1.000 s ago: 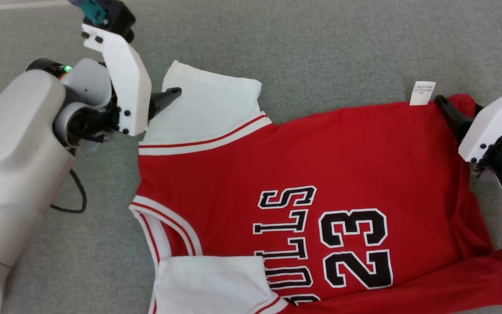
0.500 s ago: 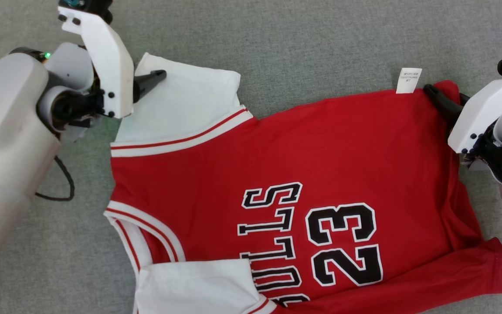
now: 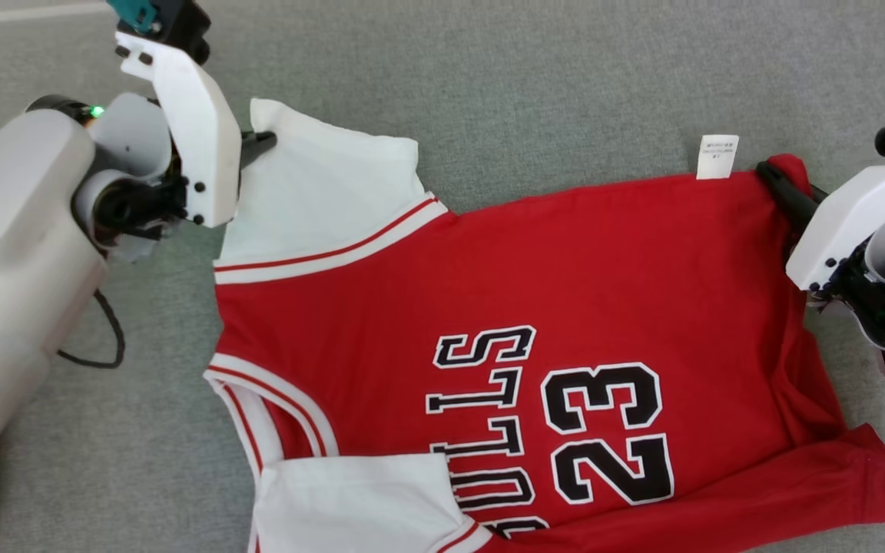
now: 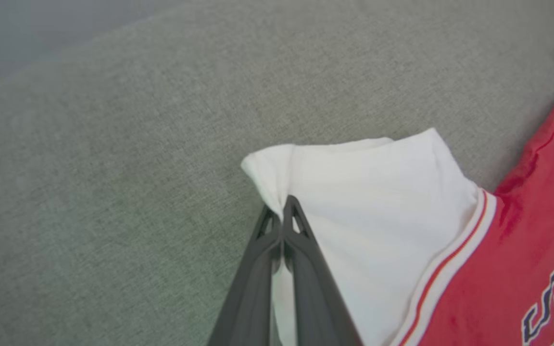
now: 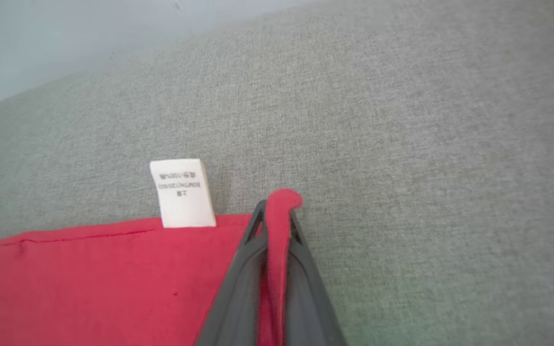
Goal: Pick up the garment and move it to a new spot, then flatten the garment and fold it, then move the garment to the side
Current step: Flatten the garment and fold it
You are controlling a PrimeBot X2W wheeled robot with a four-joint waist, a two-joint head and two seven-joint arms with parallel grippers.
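Garment (image 3: 535, 307) long-axis left-right, neck (image 3: 273, 399) left | left hand (image 4: 283, 211): sleeve (image 4: 378, 192) | right hand (image 5: 277, 211): hem (image 3: 807, 361), seemingly

Head camera moved, so the whole view shifted. My left gripper (image 3: 267, 140) now pinches nearer the white sleeve (image 3: 327, 192) corner, with less finger showing past the wrist bracket (image 3: 189, 130). Sleeve corner sits slightly farther from the tag (image 3: 717, 156): garment (image 3: 565, 276) stretched a bit wider.

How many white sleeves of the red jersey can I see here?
2. One sleeve lies at the upper left of the head view, its corner pinched in the left pincer. The other sleeve lies at the bottom edge, partly cut off.
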